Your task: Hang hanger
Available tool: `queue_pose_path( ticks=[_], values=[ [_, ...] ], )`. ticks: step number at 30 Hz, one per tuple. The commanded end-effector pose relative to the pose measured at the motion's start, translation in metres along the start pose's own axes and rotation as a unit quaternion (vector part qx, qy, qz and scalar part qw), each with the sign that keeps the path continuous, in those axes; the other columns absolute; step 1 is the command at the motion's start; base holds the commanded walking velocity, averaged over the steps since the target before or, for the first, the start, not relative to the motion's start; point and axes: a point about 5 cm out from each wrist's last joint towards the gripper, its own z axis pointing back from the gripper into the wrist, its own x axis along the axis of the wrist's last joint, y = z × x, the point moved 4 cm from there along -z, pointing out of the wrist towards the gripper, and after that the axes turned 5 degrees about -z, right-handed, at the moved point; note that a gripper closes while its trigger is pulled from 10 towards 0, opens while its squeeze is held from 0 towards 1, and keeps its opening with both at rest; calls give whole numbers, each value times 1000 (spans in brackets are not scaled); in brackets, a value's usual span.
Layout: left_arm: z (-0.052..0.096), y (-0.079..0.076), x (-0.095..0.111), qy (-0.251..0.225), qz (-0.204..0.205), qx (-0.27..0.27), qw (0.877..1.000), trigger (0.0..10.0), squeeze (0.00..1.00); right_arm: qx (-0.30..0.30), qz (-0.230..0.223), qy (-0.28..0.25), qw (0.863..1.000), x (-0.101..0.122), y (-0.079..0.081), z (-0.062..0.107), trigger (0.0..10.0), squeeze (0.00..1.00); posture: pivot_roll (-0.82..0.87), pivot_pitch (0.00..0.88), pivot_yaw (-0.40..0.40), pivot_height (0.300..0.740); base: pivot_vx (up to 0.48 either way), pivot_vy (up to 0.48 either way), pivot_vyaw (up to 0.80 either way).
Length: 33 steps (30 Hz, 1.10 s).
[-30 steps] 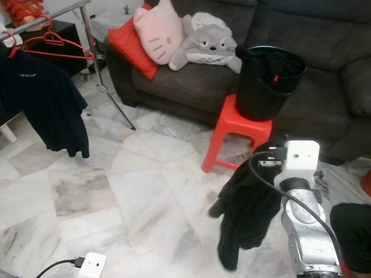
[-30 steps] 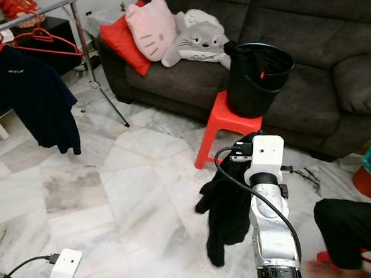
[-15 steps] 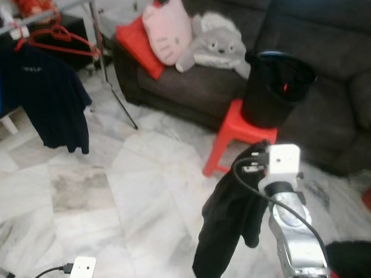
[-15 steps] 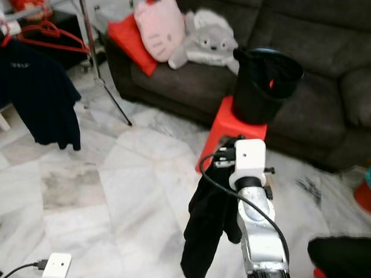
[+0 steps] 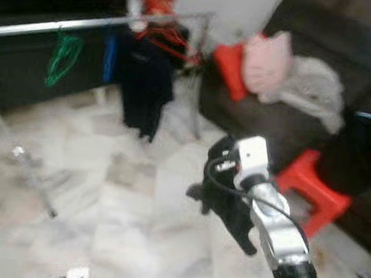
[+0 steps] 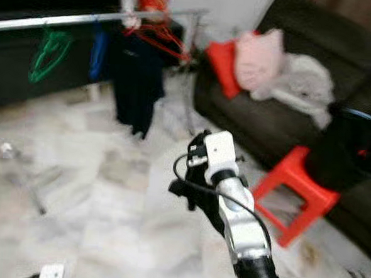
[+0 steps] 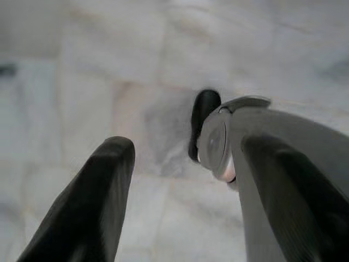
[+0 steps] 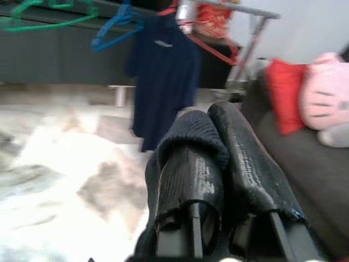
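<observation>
Right gripper [image 8: 218,147] is clamped on black garment [image 5: 229,192], raised above open marble floor [image 5: 106,197], well short of clothes rail [image 5: 85,24]; left gripper [image 7: 180,164] hangs open.

The right arm [image 5: 274,229] was raised and extended forward and up from the lower right of the head views, its silver forearm angled toward the centre, with a black cable looped along it to the white wrist camera housing [image 6: 217,150]. In the right wrist view, the right gripper [image 8: 221,158] had its two black fingers [image 8: 191,174] pressed close together, clamped on a dark knitted garment [image 5: 229,192] that draped over and below them. The left arm hung low; its white wrist housing [image 5: 76,275] showed at the bottom edge. In the left wrist view, the left gripper [image 7: 180,164] pointed at the floor, fingers [image 7: 92,202] spread apart and holding nothing.
</observation>
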Motion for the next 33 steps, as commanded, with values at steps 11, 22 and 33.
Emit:
queue_pose_path(
  ticks=[11,22,33],
  values=[
    [1,1,-5,0,-77,-26,997,10000,0,-45,-20,-33,998,6,-17,6,10000,0,-1,0,-80,740,0,0,415],
    [0,6,-3,-2,-109,-33,993,10000,0,-80,-39,-36,995,1,-22,11,10000,0,-32,0,-24,740,0,0,0],
    [1,1,-4,-2,-120,-45,992,10000,0,-100,-51,-30,993,-7,-23,15,10000,0,-18,0,-45,740,0,0,0]
  ],
)
